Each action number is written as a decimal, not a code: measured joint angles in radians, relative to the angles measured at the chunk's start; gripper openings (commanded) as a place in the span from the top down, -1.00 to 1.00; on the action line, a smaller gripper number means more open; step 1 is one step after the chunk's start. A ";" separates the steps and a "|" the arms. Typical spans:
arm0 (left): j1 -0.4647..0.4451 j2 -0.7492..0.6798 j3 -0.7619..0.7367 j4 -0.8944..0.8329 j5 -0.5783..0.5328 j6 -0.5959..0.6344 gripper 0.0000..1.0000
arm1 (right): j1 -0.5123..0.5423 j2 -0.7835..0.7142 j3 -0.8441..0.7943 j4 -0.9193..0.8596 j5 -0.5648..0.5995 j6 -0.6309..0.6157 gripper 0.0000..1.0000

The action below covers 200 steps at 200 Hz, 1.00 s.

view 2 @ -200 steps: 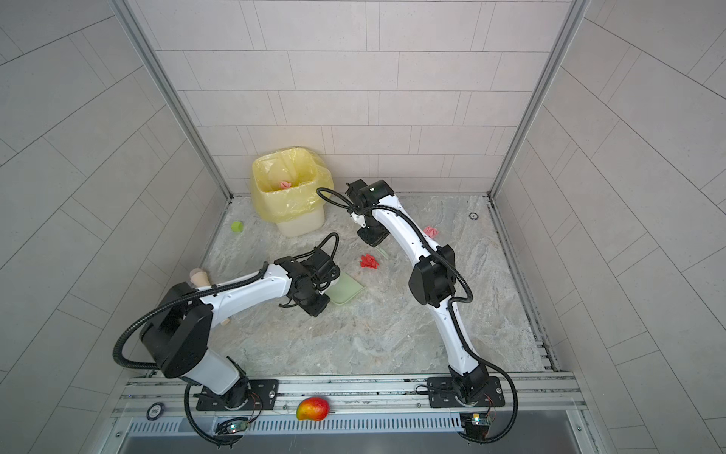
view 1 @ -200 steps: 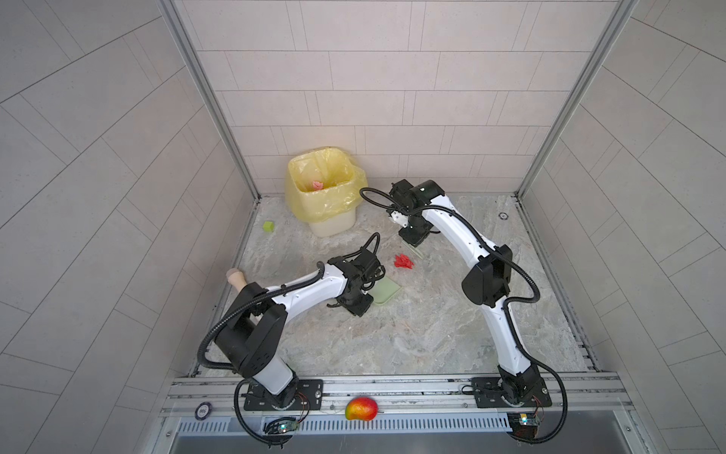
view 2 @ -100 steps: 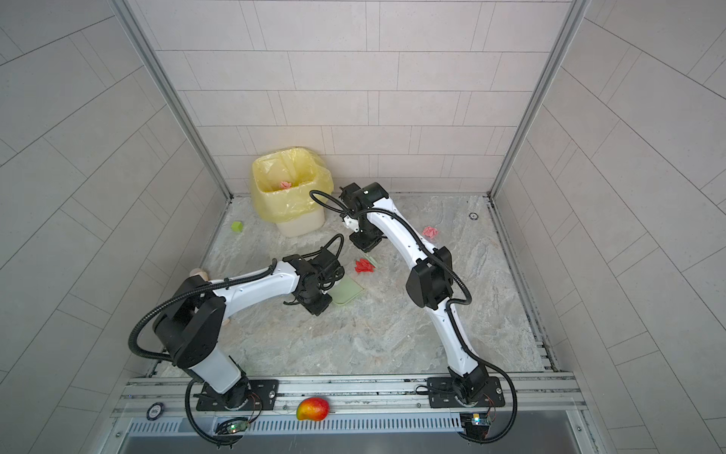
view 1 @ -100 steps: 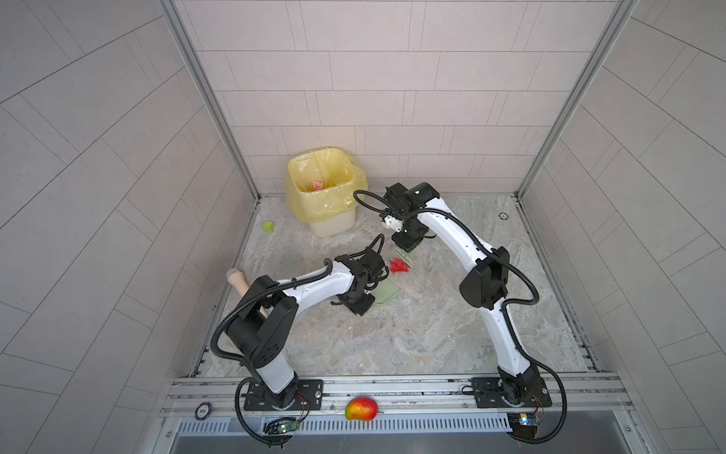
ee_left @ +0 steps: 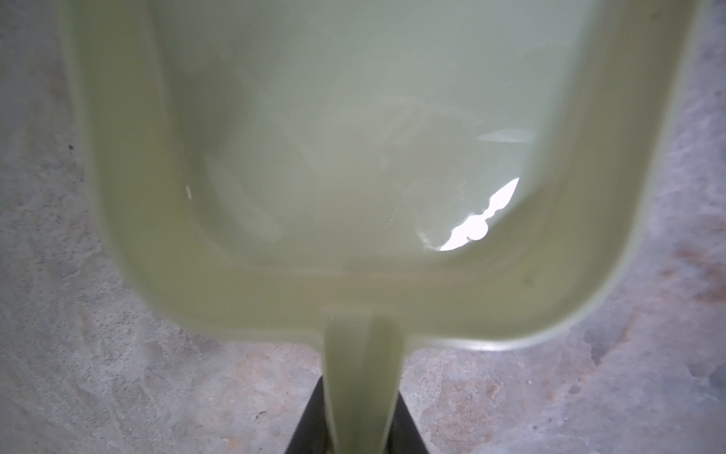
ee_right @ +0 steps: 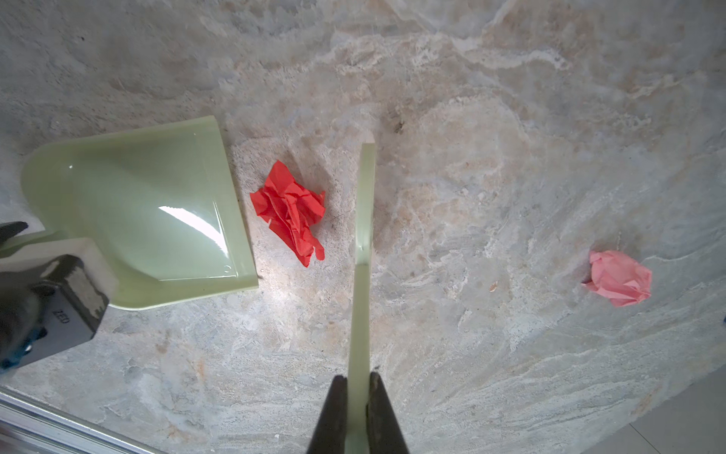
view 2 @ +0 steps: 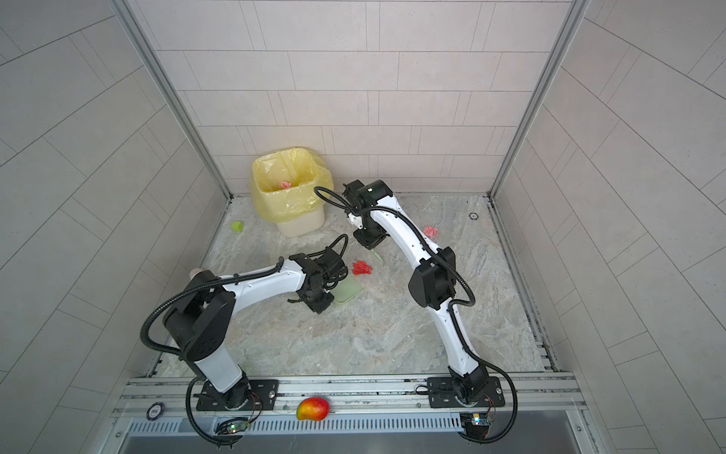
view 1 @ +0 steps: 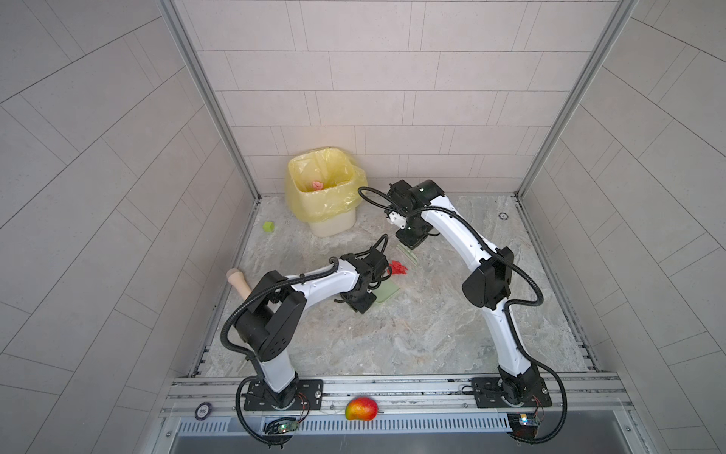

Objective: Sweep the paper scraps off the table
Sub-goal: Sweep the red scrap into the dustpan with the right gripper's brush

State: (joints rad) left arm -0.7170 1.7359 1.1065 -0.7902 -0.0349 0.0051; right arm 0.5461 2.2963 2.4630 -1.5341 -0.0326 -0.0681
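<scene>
In both top views the left gripper [view 1: 372,295] sits low over the table [view 1: 393,338], largely hidden beneath its own wrist, with the pale green dustpan [view 1: 389,291] projecting from it. The pan's open lip faces the red scrap [view 1: 397,268], which lies on the table just beyond it. The right gripper [view 1: 408,247] points down on the far side of that scrap and carries a thin pale green blade [view 1: 408,254]. A pink scrap [view 2: 431,231] lies on the table well apart, beside the right arm, visible in a top view only. Another pink wad [view 1: 317,184] sits inside the yellow-lined bin [view 1: 298,173] by the back wall. A lime cube [view 1: 268,227] lies on the table left of the bin, and a mango [view 1: 361,408] rests on the front rail. Left wrist view: the dustpan [ee_left: 314,157] fills the frame, blurred. Its handle runs between two dark fingers [ee_left: 310,428], which are closed narrowly upon it. Right wrist view: two dark fingers [ee_right: 334,416] are pinched tight on the stem of the blade [ee_right: 363,236], which stands on edge. Whether its tip touches the table cannot be determined. The red scrap [ee_right: 292,210] lies between the blade and the dustpan [ee_right: 157,212] lip, just beside the lip and clear of the blade. The pink scrap [ee_right: 618,283] lies on the other side of the blade, well apart.
</scene>
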 measured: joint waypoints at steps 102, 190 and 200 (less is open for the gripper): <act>0.000 0.030 0.006 0.013 -0.016 0.013 1.00 | 0.031 0.010 0.000 -0.027 -0.105 0.003 1.00; 0.000 0.030 0.005 0.016 -0.019 0.013 1.00 | 0.091 -0.042 -0.061 -0.023 -0.253 0.025 1.00; 0.000 0.030 0.005 0.016 -0.019 0.013 1.00 | 0.095 -0.061 -0.089 -0.015 -0.276 0.029 1.00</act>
State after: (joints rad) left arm -0.7170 1.7660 1.1118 -0.7742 -0.0536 0.0185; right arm 0.6407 2.2356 2.3737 -1.5494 -0.3084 -0.0391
